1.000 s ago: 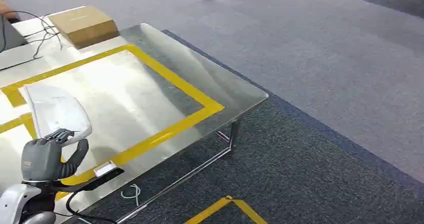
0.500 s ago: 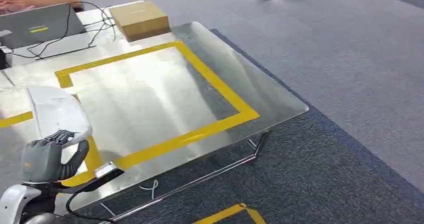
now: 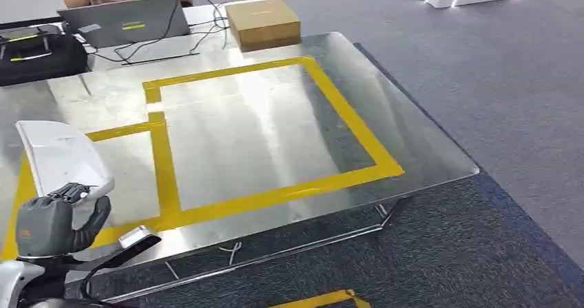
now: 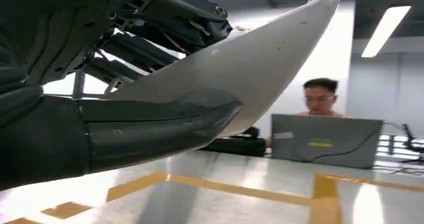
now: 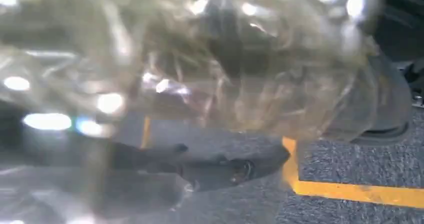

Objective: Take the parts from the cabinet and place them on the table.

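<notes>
L hand [image 3: 51,222] grips a white curved part [image 3: 60,156] by its lower edge, thumb on one face, darker fingers on the other; the part stands up above the hand, over the near-left corner of the counter [image 3: 427,153], not yet touching it. Left wrist view shows the same hold: thumb [image 4: 150,129] pressed along the underside of the white shell [image 4: 260,68], fingers behind it, counter surface below w/ a clear gap.

R hand [image 5: 220,171]: view is blurred; something clear and crinkly, prob. a plastic-wrapped part [image 5: 225,68], sits in front of the lens, w/ carpet and a yellow floor line beyond. Looks held, but can't tell for sure whether the fingers are closed on it.

Counter is shiny steel w/ yellow tape boxes [image 3: 275,132]. At the far end: laptop [image 3: 124,20], black bag [image 3: 41,53], cardboard box [image 3: 262,22], cables, and a person seated behind.

Risks, as I judge them:
- Grip is low on a tall, smooth shell; could pivot or slip out if lowered fast.
- Curved part on slick steel may rock or slide on release, esp. near the edge → could fall to the floor.
- Set-down outside the tape box if not carried further in.
- Reaching too far risks the cables/laptop.
</notes>
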Controlling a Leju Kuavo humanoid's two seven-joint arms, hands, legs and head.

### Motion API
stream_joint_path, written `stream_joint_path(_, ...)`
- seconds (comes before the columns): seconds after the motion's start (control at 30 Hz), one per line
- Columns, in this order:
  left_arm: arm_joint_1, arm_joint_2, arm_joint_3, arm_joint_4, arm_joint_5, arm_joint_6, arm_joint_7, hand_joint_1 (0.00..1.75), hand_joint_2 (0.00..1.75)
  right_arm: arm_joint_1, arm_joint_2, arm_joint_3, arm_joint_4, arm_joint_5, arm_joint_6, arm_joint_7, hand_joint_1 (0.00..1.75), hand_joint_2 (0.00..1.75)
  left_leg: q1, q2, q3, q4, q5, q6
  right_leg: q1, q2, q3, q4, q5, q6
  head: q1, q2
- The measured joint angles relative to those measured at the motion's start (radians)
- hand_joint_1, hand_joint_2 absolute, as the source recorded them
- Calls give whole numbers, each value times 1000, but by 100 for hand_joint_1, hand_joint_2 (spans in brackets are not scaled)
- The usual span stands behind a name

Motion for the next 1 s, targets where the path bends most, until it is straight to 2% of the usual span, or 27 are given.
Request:
stream_joint_path(0.03,2,0,3,0,-3,0,0,164,175,0,0,0,1,1,0,0,0,0,3,-15,2,-8,4,7,2,-15,8,-3,-2,7,-1,0)
stream_joint_path(0.07,3,0,6,-1,-6,1,-1,164,175,-2,0,-1,2,1,0,1,0,0,13,-25,10,-16,10,15,-3,7,2,1,-14,15,0,0)
stream_joint_path(0.1,-1,0,9,-2,-10,2,-1,164,175,-3,0,-1,2,3,0,4,0,0,15,-36,10,-17,10,17,-4,74,-9,32,-33,19,5,0)
stream_joint_path(0.13,-3,1,10,-2,-14,2,-1,164,175,-4,1,-1,3,5,1,4,0,0,15,-46,8,-17,11,21,-6,107,-40,96,-67,20,9,0)
stream_joint_path(0.17,-2,1,8,-2,-16,2,-1,164,175,-4,1,-2,3,5,2,4,0,0,16,-58,8,-17,11,23,-6,120,-82,179,-103,22,10,0)
stream_joint_path(0.2,-2,2,7,-2,-20,1,-2,164,175,-1,1,-2,5,6,3,4,0,0,15,-71,7,-17,10,24,-6,123,-128,263,-132,23,10,0)
stream_joint_path(0.23,-2,2,7,-2,-22,1,-2,164,175,1,1,-2,6,7,4,4,0,0,15,-84,7,-16,10,24,-6,123,-159,311,-137,24,10,0)
stream_joint_path(0.27,-2,2,7,-2,-23,0,-2,164,175,3,1,-1,8,7,4,8,0,0,15,-100,9,-16,10,24,-6,123,-167,307,-111,23,9,0)
stream_joint_path(0.3,-2,2,7,-2,-24,0,-2,164,175,4,1,0,8,7,4,13,0,0,16,-115,11,-16,10,23,-7,124,-151,254,-65,22,11,0)
stream_joint_path(0.33,-2,2,7,-2,-24,0,-2,164,175,3,1,0,8,8,4,18,0,0,17,-128,14,-15,8,21,-8,130,-118,171,-13,21,10,0)
stream_joint_path(0.37,-2,2,7,-2,-24,0,-2,164,175,3,1,0,9,8,4,19,0,0,18,-138,16,-15,7,18,-10,146,-84,91,30,20,11,0)
stream_joint_path(0.4,-2,2,7,-2,-25,0,-2,164,175,2,1,-1,10,8,4,19,0,0,16,-150,16,-14,5,12,-16,204,-56,31,32,17,11,0)
stream_joint_path(0.43,-4,3,8,-2,-25,0,-2,164,175,2,1,-2,10,8,4,18,0,0,14,-165,8,-5,3,6,-19,204,-41,6,27,12,9,0)
stream_joint_path(0.53,0,6,8,-2,-28,-1,-2,164,175,0,1,-1,12,11,8,15,0,0,21,-193,0,-11,13,-13,-11,176,-40,14,29,-5,9,0)
stream_joint_path(0.57,1,9,10,-2,-31,-1,-2,164,175,0,6,-2,12,12,11,19,0,0,21,-185,-1,-1,5,-18,-19,163,-36,5,33,-13,10,0)
stream_joint_path(0.6,1,11,10,-2,-32,0,-2,164,175,0,5,-2,13,15,11,25,0,0,15,-125,-11,25,-15,-23,-17,155,-32,5,31,-19,1,0)
stream_joint_path(0.63,-5,15,11,-2,-32,0,-3,164,175,0,5,-2,13,16,13,25,0,0,16,-93,-39,84,-52,-29,-16,143,-32,5,30,-24,-3,0)
stream_joint_path(0.67,-7,15,10,-2,-32,0,-3,164,175,1,6,-2,14,17,14,25,0,0,18,-78,-75,160,-90,-32,-14,132,-32,5,28,-26,-3,0)
stream_joint_path(0.7,-6,14,9,-2,-32,-1,-3,164,175,2,6,-2,14,17,15,25,0,0,20,-72,-112,237,-122,-34,-12,121,-32,6,27,-28,-3,0)
stream_joint_path(0.73,-5,15,8,-2,-32,-2,-3,164,175,3,6,-2,14,18,16,25,0,0,21,-71,-140,293,-136,-36,-11,110,-32,6,26,-29,-3,0)
stream_joint_path(0.77,-5,15,7,-2,-32,-3,-3,164,175,4,6,-2,14,19,17,25,0,0,22,-71,-140,292,-120,-36,-11,99,-31,6,24,-29,-3,0)
stream_joint_path(0.8,-6,15,6,-2,-32,-5,-3,164,175,4,6,-2,15,20,17,25,0,0,22,-70,-122,253,-86,-34,-10,91,-29,6,22,-28,-3,0)
stream_joint_path(0.87,-6,16,6,-2,-32,-4,-3,164,175,2,7,-3,15,25,18,26,0,0,21,-55,-33,85,4,-25,-9,75,-19,6,17,-25,-3,0)
stream_joint_path(0.9,-7,17,6,-2,-33,-4,-3,164,175,2,8,-5,16,26,18,25,0,0,15,-18,3,13,13,-17,-8,69,-15,6,14,-22,-3,0)
stream_joint_path(0.93,-11,16,5,-2,-33,-5,-3,164,175,1,8,-6,16,28,18,25,0,0,5,-4,13,-6,1,-12,0,63,-19,9,10,-15,-3,0)
stream_joint_path(1.0,-13,16,4,-2,-36,-5,-3,164,175,0,8,-6,17,33,20,25,0,0,5,-18,6,-4,0,-5,0,49,-17,4,10,-7,-1,0)
